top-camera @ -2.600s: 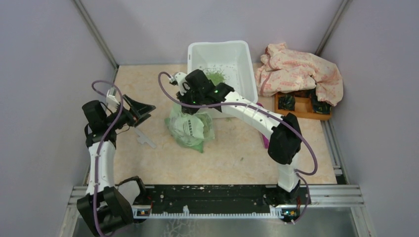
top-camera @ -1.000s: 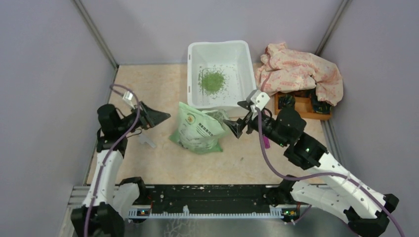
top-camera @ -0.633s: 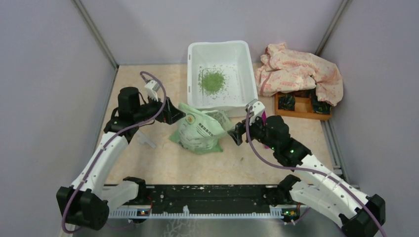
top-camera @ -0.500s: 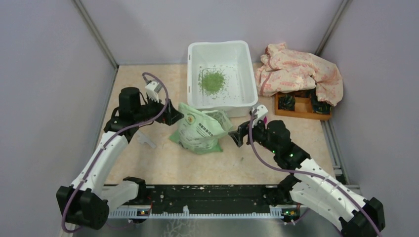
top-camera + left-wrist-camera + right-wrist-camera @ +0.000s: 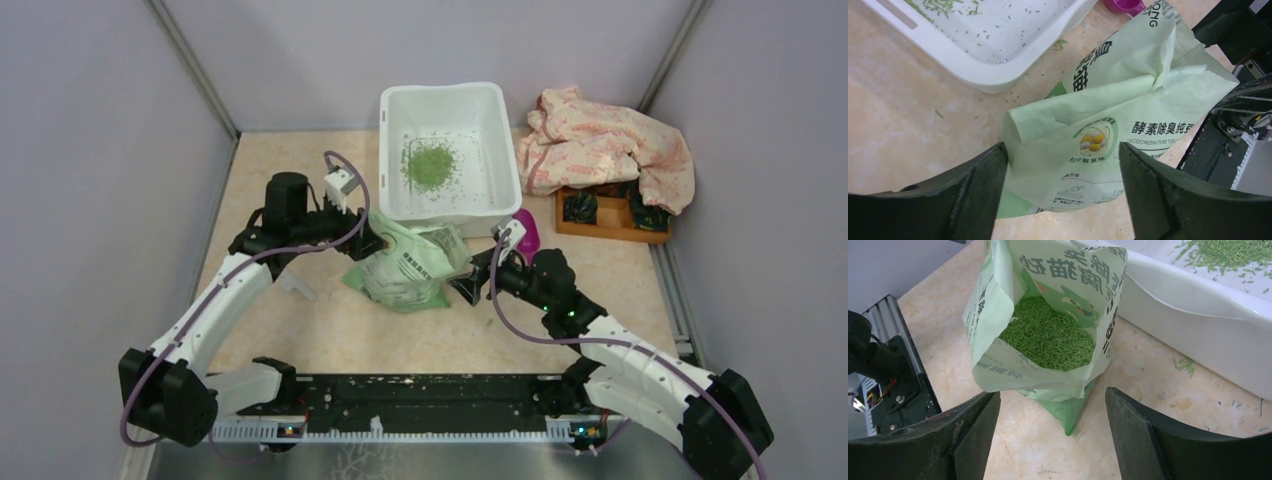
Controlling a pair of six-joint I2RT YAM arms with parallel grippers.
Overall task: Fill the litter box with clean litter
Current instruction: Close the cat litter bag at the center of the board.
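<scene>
The white litter box [image 5: 400, 105] stands at the back with a small pile of clean litter [image 5: 431, 163] in it. In front of it lies a green-and-white bag [image 5: 405, 265], its mouth open toward the right. More green granules [image 5: 1048, 337] show inside it. My left gripper [image 5: 375, 240] is open at the bag's left end, its jaws straddling the folded bag [image 5: 1128, 115]. Close to the bag's mouth [image 5: 993, 315] on the right, my right gripper [image 5: 468, 285] is open and holds nothing.
A magenta scoop [image 5: 526, 232] lies by the box's front right corner. A patterned cloth [image 5: 610, 145] drapes over a small wooden tray [image 5: 610, 215] at the back right. A small white piece [image 5: 293, 282] lies on the table left of the bag. Walls close three sides.
My left arm has swung right until its open jaws reach round the bag's left end. The right gripper has slid left and nearer, up to the bag's mouth. The bag has shifted slightly.
</scene>
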